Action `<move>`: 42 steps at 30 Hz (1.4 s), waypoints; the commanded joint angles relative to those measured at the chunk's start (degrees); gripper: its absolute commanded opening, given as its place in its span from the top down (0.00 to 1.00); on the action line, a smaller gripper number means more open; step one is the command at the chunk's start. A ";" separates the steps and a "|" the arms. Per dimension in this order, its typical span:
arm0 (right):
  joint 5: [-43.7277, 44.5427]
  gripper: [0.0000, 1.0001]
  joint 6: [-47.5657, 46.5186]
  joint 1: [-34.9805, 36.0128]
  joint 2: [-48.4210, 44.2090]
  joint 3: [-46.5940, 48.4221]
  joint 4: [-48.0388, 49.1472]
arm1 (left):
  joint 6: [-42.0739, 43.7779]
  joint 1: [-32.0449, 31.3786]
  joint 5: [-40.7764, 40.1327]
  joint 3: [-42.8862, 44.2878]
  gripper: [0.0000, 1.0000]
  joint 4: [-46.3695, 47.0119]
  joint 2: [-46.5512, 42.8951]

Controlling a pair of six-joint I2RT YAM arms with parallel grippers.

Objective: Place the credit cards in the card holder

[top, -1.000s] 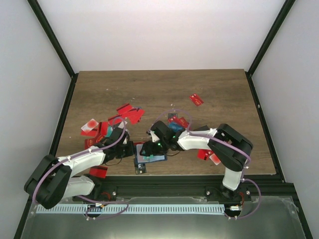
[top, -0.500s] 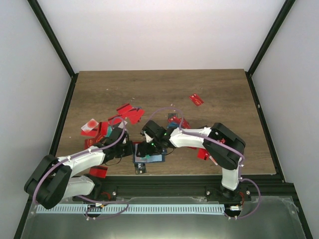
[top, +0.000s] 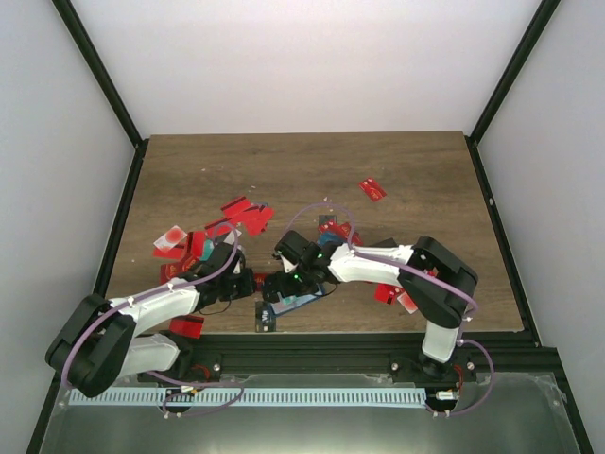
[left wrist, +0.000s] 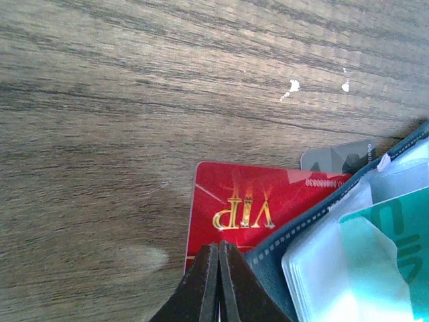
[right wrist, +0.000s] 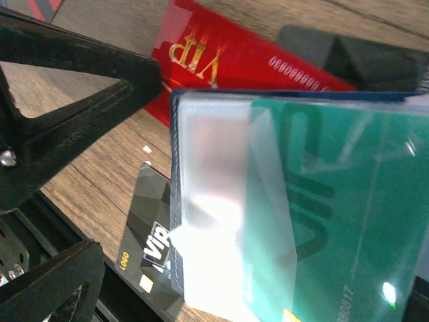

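Note:
The card holder [top: 301, 301] lies open near the table's front edge. Its navy rim [left wrist: 289, 236] frames clear sleeves [right wrist: 214, 194], and a teal credit card [right wrist: 342, 194] sits in one sleeve. A red VIP card [left wrist: 244, 201] and a grey card [left wrist: 338, 155] lie partly under the holder. A black VIP card [right wrist: 144, 251] sticks out below it. My left gripper [left wrist: 218, 247] is shut, its tips down at the holder's left corner on the red card. My right gripper [right wrist: 248, 295] hangs just over the holder, open wide, and only its left finger [right wrist: 60, 282] shows clearly.
Red cards lie in a heap at the left [top: 194, 244] and further back [top: 248, 213]. Others lie behind the right wrist [top: 340, 230] and under the right arm [top: 392, 293]. One red card [top: 372, 189] lies alone toward the back, right of centre. The black front rail [top: 359, 345] runs just below the holder.
My right gripper has opened wider and shifted slightly right above the holder. The holder has turned a little. The left gripper stays shut in the same place.

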 commanded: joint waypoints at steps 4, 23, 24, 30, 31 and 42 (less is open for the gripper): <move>1.03 0.04 -1.09 -1.94 -3.40 -1.34 -3.88 | 0.78 -0.16 0.21 -0.33 0.96 0.71 0.20; 4.27 0.05 -4.11 -3.54 -4.61 -1.65 -3.62 | 0.91 -0.20 1.29 0.03 0.96 -2.98 -3.07; 4.73 0.04 -4.51 -3.56 -4.87 -1.32 -4.08 | 0.97 -0.22 1.12 0.21 0.96 -3.81 -4.01; 7.82 0.00 -5.82 -3.57 -6.30 -0.32 -6.77 | 0.78 -1.16 1.16 0.81 0.96 -8.02 -7.92; 7.95 0.00 -5.95 -3.64 -6.47 -0.38 -6.83 | 0.66 -1.33 1.49 0.88 0.96 -8.43 -8.22; 13.88 0.13 -6.45 -3.95 -8.08 -0.67 -5.30 | -1.27 -6.78 2.83 1.87 0.96 -14.10 -11.31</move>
